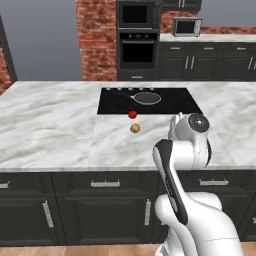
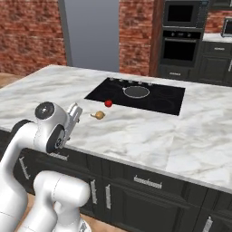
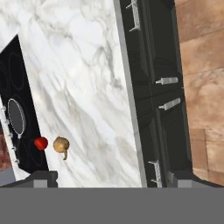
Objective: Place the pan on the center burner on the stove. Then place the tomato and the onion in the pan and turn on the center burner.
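Seen from the left base: pan (image 1: pixel 146 98) already on the stove (image 1: pixel 175 106), apparently over the center burner (image 1: pixel 150 95), though too small here to confirm centring; tomato (image 1: pixel 132 114) right at the glass's front edge, onion (image 1: pixel 135 128) just beside it on the marble counter (image 1: pixel 50 125), both well clear of the pan. From the right base: arm folded back at the counter's near edge, hand far short of both vegetables; tomato (image 2: pixel 108 103) and onion (image 2: pixel 99 115) close together, so risk of knocking one while reaching for the other, either likely to roll on the smooth top. From the hand camera: gripper (image 3: pixel 111 177) spread wide and empty, hovering above the counter's front edge and the cabinet fronts (image 3: pixel 153 87); onion (image 3: pixel 61 145) and tomato (image 3: pixel 41 143) off to one side rather than between the fingertips (image 3: pixel 42 176), hence danger of a glancing, off-centre pinch squirting a round vegetable away, or of nudging the pan (image 3: pixel 16 117) off its ring.
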### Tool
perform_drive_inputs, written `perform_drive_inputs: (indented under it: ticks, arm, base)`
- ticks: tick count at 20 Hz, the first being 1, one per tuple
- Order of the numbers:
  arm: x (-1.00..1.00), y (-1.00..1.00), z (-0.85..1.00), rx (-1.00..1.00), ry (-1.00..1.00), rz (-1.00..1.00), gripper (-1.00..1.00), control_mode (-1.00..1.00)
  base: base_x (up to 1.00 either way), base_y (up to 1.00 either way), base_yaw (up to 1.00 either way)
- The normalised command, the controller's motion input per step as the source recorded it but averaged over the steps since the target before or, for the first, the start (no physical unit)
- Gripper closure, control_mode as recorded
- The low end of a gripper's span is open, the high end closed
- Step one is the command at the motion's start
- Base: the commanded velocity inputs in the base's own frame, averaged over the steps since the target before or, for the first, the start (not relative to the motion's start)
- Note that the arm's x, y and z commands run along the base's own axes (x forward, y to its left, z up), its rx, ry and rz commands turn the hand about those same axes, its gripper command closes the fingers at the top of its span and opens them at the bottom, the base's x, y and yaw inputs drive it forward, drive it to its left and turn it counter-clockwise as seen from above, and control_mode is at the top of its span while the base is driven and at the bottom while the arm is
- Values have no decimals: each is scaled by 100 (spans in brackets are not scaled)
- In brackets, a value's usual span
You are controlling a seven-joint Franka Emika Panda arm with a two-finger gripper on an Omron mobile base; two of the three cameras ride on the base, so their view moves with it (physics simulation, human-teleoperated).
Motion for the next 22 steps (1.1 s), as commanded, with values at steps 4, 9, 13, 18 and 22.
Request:
perform_drive_inputs:
  ticks: [4, 9, 13, 18, 22]
  arm:
    - [0, 0, 0, 0, 0, 0, -100, 100]
    - [0, 0, 0, 0, 0, 0, -100, 100]
    - [0, 0, 0, 0, 0, 0, -100, 100]
    - [0, 0, 0, 0, 0, 0, -100, 100]
    - [0, 0, 0, 0, 0, 0, -100, 100]
  base:
    - [38, 15, -7]
    - [43, 26, -10]
    - [48, 28, -9]
    - [45, 23, -7]
    - [41, 17, -6]
